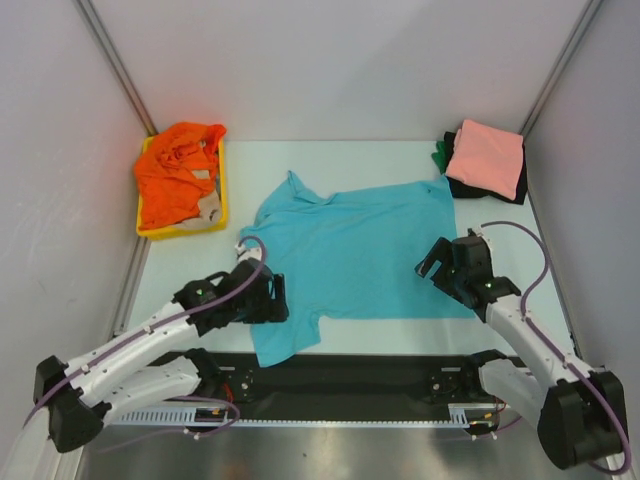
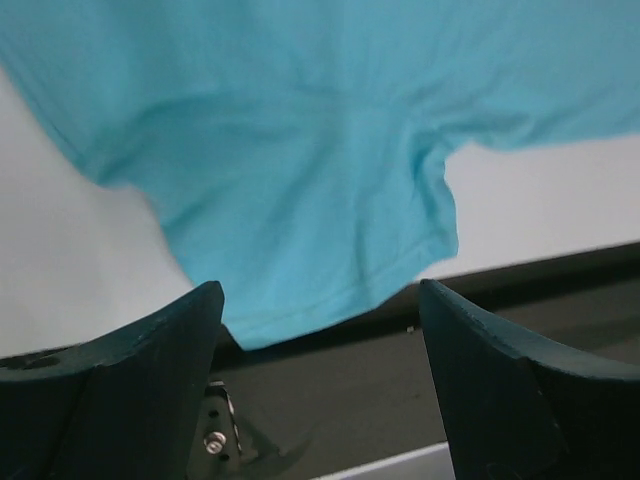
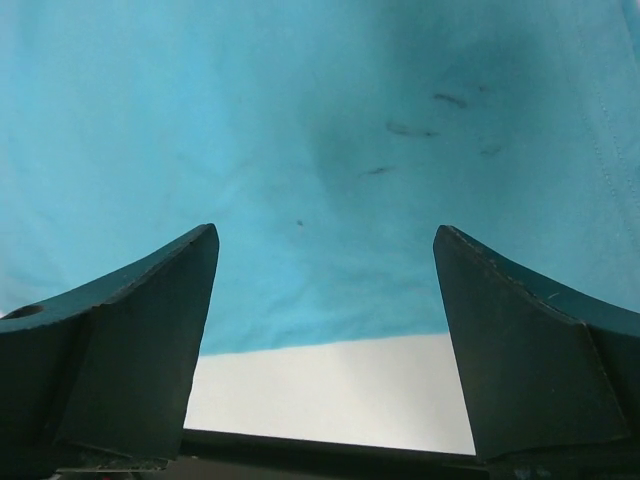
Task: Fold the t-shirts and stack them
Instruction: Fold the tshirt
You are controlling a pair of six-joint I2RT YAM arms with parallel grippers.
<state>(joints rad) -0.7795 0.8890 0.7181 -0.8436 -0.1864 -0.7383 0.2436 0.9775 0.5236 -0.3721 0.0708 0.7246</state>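
- Item under work: the turquoise t-shirt [image 1: 350,255] lies spread on the table [image 1: 380,160] at centre, collar to the far left, one sleeve [image 2: 300,230] hanging over the black strip [image 1: 400,370] at the near edge.
- Left gripper [image 1: 275,300] hovers above that near-left sleeve. Its jaws are released and hold nothing; the wrist view shows cloth between and beyond the fingertips [image 2: 160,330], no contact evident.
- Right gripper [image 1: 433,258] is over the near-right corner, jaws likewise spread wide and empty. The side edge runs across its wrist view with bare table on the near side.
- Judged step: take hold of the near edge at both points for a first fold towards the far side.
- Recommended: lower both arms together, and pinch one layer only — sleeve seam on the left, side edge on the right.
- Recommended: lift just enough to clear the table, carry evenly, and keep the cloth taut between the grips so no crease sets.
- Risk: the overhanging sleeve may slip off the fingers or drag along the strip.
- Destination: the stack at the far right — salmon pink t-shirt [image 1: 485,155] on a black t-shirt [image 1: 495,190], green cloth [image 1: 440,155] showing at its left.
- Awaiting: orange t-shirts [image 1: 170,175] heaped in the yellow tray [image 1: 222,200], far left.
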